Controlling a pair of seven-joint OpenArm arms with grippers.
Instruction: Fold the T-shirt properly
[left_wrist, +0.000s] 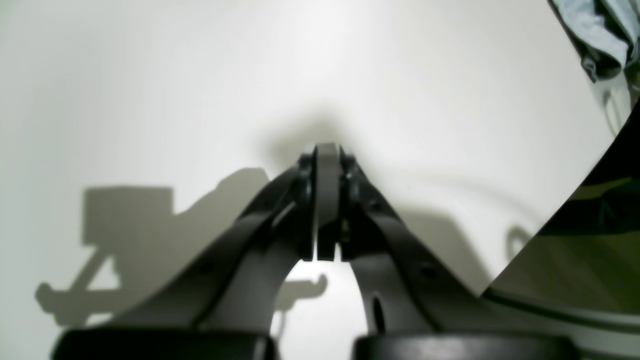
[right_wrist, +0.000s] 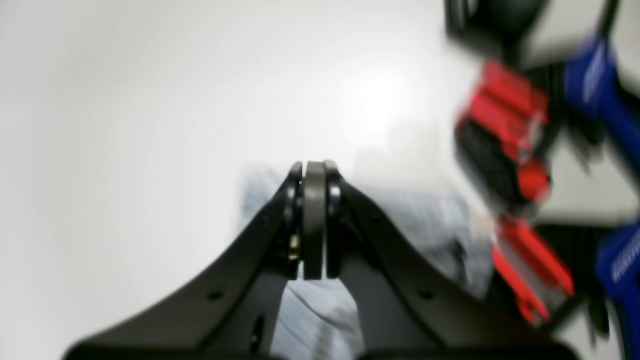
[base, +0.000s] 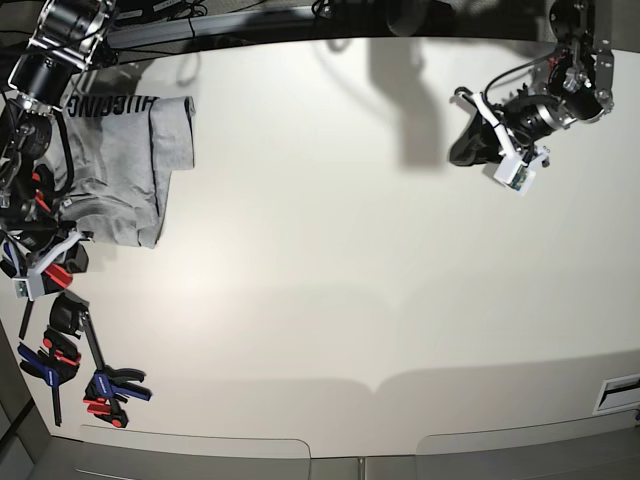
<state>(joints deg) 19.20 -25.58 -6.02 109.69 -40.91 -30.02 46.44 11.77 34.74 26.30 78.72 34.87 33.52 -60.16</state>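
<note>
Both end effectors, left (left_wrist: 327, 155) and right (right_wrist: 314, 172), closed, empty. T-shirt (base: 120, 165) lying fairly flat at tabletop (base: 350, 260) corner: soft, light, limp. Pinch hem corners or shoulder seams.

A robotics laboratory bench is being shown. A broad white tabletop (base: 330, 260) is being viewed from overhead, with two black robot arms (base: 520, 115) mounted at its far corners. Red and blue spring clamps (base: 100, 385) are being kept at one edge, beside cabling and dark equipment along the back.
</note>
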